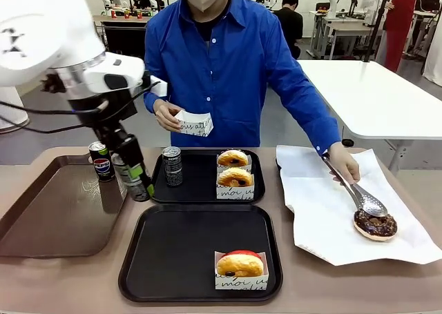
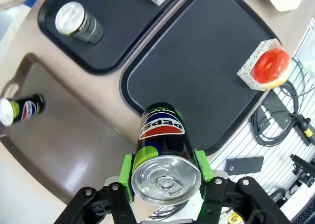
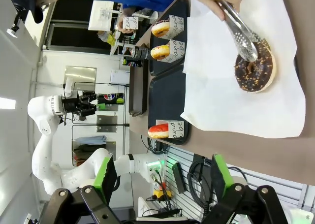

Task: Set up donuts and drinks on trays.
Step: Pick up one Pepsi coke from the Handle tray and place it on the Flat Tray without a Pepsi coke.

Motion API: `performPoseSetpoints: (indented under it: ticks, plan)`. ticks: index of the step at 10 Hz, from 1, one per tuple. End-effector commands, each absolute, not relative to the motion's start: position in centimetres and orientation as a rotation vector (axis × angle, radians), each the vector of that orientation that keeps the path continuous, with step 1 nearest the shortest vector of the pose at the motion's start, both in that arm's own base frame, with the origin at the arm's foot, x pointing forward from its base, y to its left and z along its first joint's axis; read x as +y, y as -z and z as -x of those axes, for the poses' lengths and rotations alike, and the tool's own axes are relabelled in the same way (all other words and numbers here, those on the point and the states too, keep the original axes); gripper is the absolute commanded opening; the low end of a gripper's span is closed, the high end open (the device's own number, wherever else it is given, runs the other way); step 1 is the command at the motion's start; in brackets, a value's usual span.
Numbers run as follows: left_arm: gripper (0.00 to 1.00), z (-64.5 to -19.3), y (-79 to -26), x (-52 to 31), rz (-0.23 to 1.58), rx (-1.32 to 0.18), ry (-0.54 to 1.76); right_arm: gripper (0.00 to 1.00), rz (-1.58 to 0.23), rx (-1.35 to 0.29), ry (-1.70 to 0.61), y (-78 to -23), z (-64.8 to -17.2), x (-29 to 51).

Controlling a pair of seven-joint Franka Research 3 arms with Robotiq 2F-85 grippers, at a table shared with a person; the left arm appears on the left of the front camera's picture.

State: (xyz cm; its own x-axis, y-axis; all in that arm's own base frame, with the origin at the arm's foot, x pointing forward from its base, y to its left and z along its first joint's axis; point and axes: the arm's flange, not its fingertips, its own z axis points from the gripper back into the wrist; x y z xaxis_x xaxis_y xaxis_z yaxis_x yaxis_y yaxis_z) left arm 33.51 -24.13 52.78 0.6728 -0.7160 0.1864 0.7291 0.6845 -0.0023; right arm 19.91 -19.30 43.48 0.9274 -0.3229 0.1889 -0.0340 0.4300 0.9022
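My left gripper [image 1: 139,181] is shut on a Pepsi drink can [image 2: 162,157], held in the air over the seam between the brown tray and the near black tray [image 1: 186,252]. That near tray carries one red-frosted donut [image 1: 239,265] in a paper sleeve. On the far black tray [image 1: 200,190] stand a dark can [image 1: 172,165] and two sleeved donuts [image 1: 234,177]. Another Pepsi can [image 1: 102,161] stands on the brown tray. My right gripper [image 3: 164,180] is open with nothing between its pads. The person's tongs [image 1: 356,193] rest on a chocolate donut [image 1: 375,225].
The long brown tray [image 1: 62,217] lies at the left. A white paper sheet [image 1: 324,210] covers the table's right side under the chocolate donut. The person's other hand holds an empty paper sleeve [image 1: 195,123] above the far tray.
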Motion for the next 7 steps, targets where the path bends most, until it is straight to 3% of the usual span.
performPoseSetpoints:
  ticks: [1,7]
  plan:
    - [0.59,-35.8,-53.1,-26.7,0.042,-0.122,0.855,1.00,-1.134,-0.375,0.174,-43.5,-20.0,-19.3]
    - [0.59,-38.2,-48.1,-31.9,-0.015,-0.043,0.925,1.00,-1.134,-0.375,0.174,-43.5,-20.0,-19.3]
